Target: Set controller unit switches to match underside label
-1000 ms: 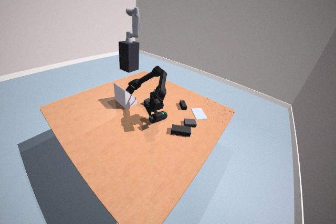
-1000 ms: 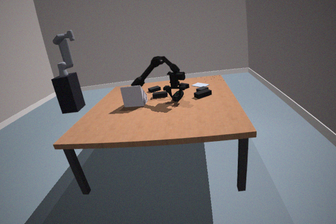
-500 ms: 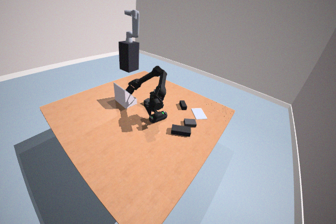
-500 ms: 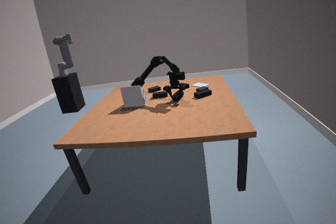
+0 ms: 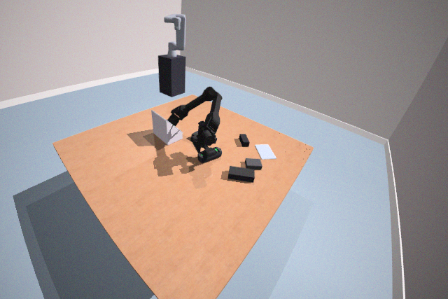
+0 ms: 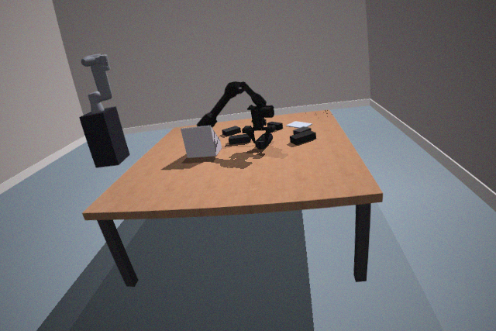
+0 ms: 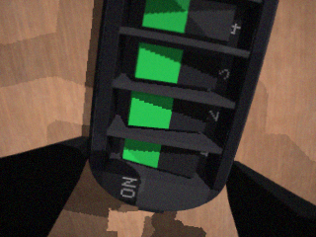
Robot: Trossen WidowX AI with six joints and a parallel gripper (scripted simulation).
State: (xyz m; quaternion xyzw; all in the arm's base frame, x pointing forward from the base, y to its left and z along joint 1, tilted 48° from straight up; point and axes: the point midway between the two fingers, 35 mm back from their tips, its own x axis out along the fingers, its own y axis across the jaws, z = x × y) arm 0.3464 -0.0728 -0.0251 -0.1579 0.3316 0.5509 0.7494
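The dark grey controller unit (image 5: 211,157) (image 6: 264,139) (image 7: 105,99) lies on the bench under the arm's gripper. In the wrist view its rounded end marked ON fills the frame, with rockers 1 to 4 showing bright green halves on the left and dark halves on the right. My gripper (image 5: 204,148) (image 6: 259,134) (image 7: 159,157) comes down from above, and its two black fingers stand on either side of that end, shut on the unit. The label on the underside is hidden.
A white wedge-shaped stand (image 5: 164,131) (image 6: 198,142) is left of the arm. Dark modules (image 5: 241,174) (image 5: 253,163) (image 5: 243,139) (image 6: 302,136) (image 6: 239,139) and a white card (image 5: 264,151) (image 6: 298,123) lie around the unit. A grey arm on a dark pedestal (image 5: 171,75) (image 6: 104,135) stands off the table.
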